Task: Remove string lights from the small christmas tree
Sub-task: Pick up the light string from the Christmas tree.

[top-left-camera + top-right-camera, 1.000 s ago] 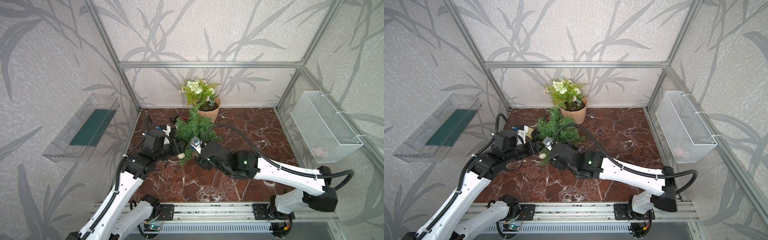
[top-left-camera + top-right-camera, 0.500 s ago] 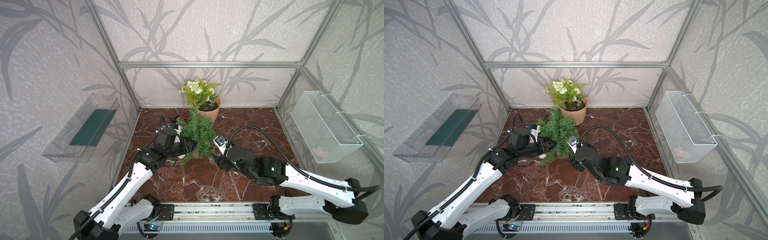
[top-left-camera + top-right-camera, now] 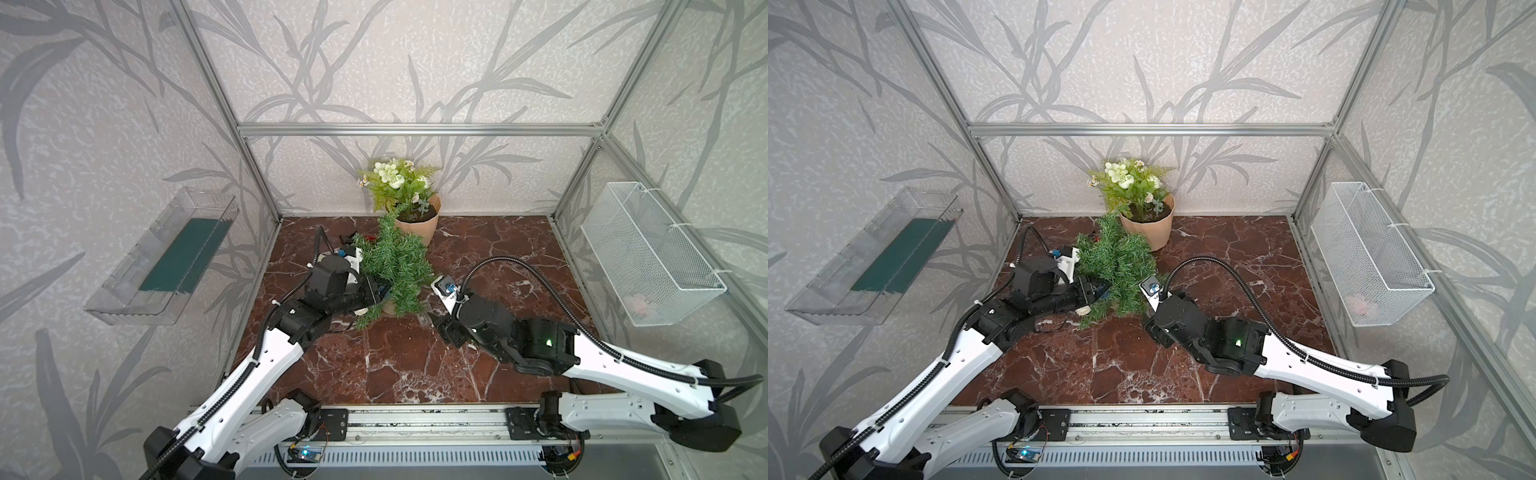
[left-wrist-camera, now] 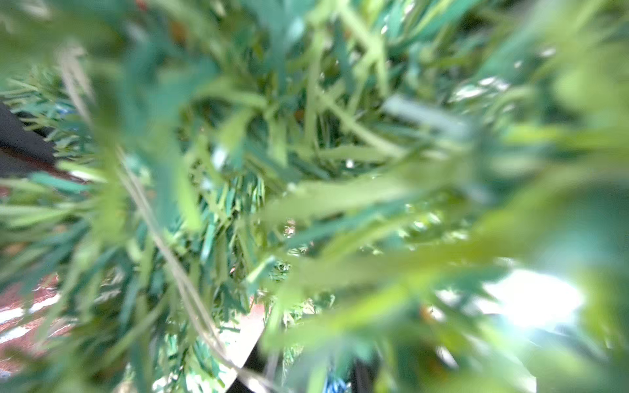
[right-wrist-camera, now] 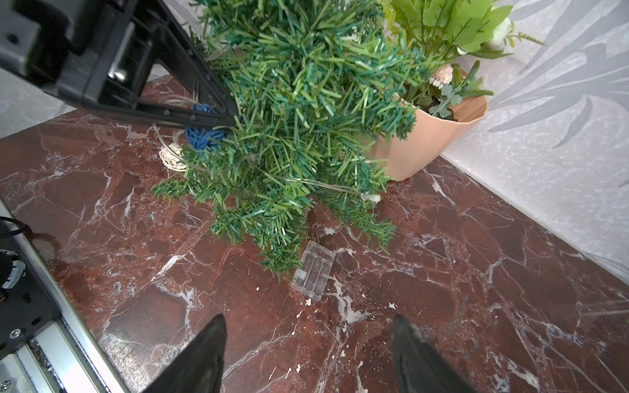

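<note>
- In both top views the small christmas tree (image 3: 397,266) (image 3: 1121,266) stands on the red marble table (image 3: 395,365), just in front of the potted plant (image 3: 415,224).
- The left gripper (image 3: 380,291) reaches into the tree's lower branches, and needles hide its jaws. A cream ball of the string lights (image 3: 361,310) lies on the table just beside it.
- The right gripper (image 3: 442,328) hovers low near the tree's other side.
- Left wrist view: blurred green needles fill the picture, with a pale wire strand (image 4: 180,272) running through them. No fingers show.
- Right wrist view: the right gripper's fingertips stand wide apart over bare marble, with nothing between them. The clear box (image 5: 315,270) lies flat at the tree's foot, ahead of them.
- The wire threads the lower branches. A blue ball (image 5: 202,136) and a cream ball sit by the left gripper's black fingers. I cannot tell whether those fingers are clenched on anything.
</note>
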